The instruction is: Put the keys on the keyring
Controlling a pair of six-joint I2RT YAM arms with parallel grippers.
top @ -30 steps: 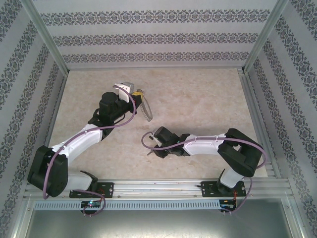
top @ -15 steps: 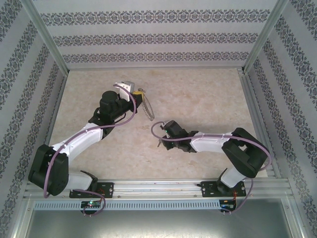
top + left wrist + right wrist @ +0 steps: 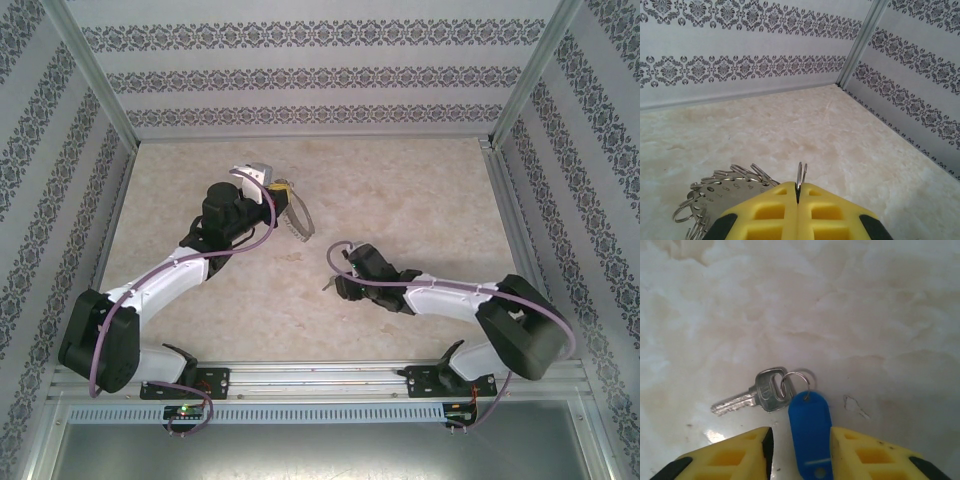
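- Left pincer (image 3: 798, 194) closed, pinching the keyring (image 3: 801, 175).
- Right pincer (image 3: 801, 437) open, straddling the blue tag (image 3: 810, 422) of the key (image 3: 767, 392).
- Key lies flat on the surface (image 3: 865, 315).

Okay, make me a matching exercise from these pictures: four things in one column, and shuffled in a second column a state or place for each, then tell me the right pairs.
Things
1. left claw
2. right claw
3. key
4. blue tag

States or places
A. silver, lying flat on the table
B. open
C. shut on the keyring
D. between two yellow fingers that stand apart

Right pairs: 1-C, 2-B, 3-A, 4-D
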